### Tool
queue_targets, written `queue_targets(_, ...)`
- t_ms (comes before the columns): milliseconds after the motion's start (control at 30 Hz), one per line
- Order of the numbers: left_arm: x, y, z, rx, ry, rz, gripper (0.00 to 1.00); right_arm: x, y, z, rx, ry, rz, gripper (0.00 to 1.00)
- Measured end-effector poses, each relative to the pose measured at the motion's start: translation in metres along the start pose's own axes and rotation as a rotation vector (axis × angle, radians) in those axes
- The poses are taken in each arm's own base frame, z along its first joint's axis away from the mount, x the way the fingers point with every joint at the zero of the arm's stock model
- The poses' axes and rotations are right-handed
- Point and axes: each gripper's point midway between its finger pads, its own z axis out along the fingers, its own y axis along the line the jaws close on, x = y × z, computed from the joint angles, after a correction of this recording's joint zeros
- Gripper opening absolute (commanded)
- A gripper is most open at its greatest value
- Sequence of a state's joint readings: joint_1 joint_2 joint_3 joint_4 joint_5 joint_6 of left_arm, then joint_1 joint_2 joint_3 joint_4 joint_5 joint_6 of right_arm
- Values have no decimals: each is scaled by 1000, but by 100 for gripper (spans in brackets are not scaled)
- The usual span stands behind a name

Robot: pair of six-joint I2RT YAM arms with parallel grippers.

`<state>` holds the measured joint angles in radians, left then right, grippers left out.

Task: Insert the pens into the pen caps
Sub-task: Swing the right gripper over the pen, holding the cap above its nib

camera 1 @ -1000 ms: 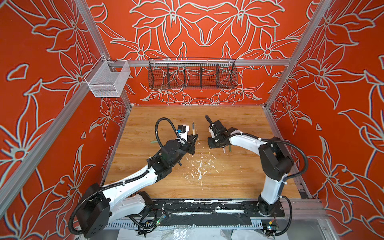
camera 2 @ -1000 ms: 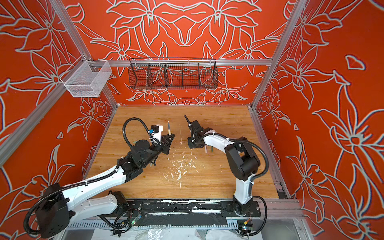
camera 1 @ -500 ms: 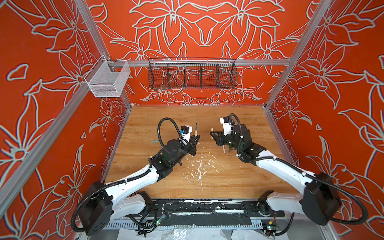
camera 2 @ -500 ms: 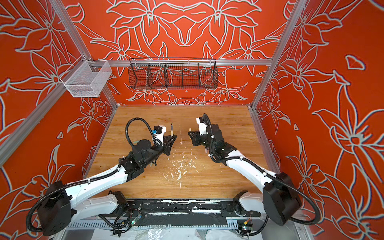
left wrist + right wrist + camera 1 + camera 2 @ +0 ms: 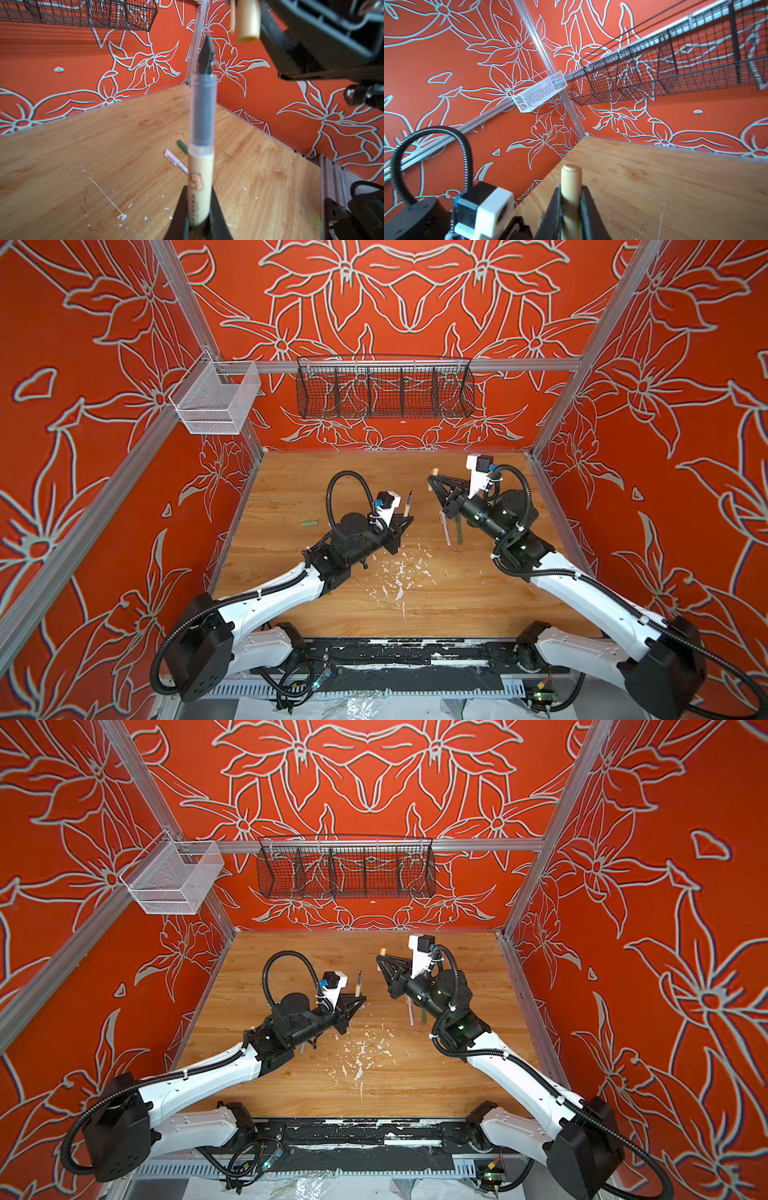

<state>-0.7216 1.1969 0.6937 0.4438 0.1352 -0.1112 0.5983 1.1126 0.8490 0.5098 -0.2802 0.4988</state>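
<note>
Figure: my left jaws clamped on the tan pen (image 5: 200, 170), tip up. My right jaws, clamped on the tan cap (image 5: 571, 187), are just past that tip, unjoined. Pink pen (image 5: 445, 529) and dark green pen (image 5: 459, 531) lie beneath my right jaws; most capping apparently remains.

1. Your left gripper (image 5: 406, 520) holds the upright pen (image 5: 408, 504) over the middle of the table (image 5: 291, 489).
2. Your right gripper (image 5: 432, 479), to the right and further back, holds the raised cap (image 5: 434, 471) near that pen's tip, apart from it.
3. The loose cap (image 5: 309, 523) lies left of your left arm.
4. The lying pen (image 5: 444, 531) and the second lying pen (image 5: 458, 531) rest side by side, partly beneath your right arm.
5. The long basket (image 5: 384, 393) hangs on the back wall, and the small basket (image 5: 216, 404) hangs to its left.
</note>
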Motion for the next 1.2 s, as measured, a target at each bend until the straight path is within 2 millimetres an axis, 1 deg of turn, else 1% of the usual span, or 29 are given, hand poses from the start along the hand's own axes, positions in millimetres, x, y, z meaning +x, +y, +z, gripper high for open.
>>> queue_targets(67, 1, -1, 0, 7, 4, 1, 0, -2, 9, 5, -30, -9, 0, 16)
queue_targets(133, 1, -2, 0, 11, 4, 2, 0, 1, 16, 9, -57, -9, 5, 16)
queue_targets(333, 1, -3, 0, 19, 6, 3, 0, 15, 26, 16, -88, 19, 13, 16)
queue_targets(633, 1, -4, 0, 21, 6, 3, 0, 15, 25, 16, -84, 17, 13, 16)
queue_targets(967, 2, -6, 0, 25, 7, 4, 0, 11, 19, 17, -48, -4, -6, 16)
queue_targets(1200, 2, -6, 0, 25, 7, 4, 0, 11, 18, 17, -44, -5, -11, 16)
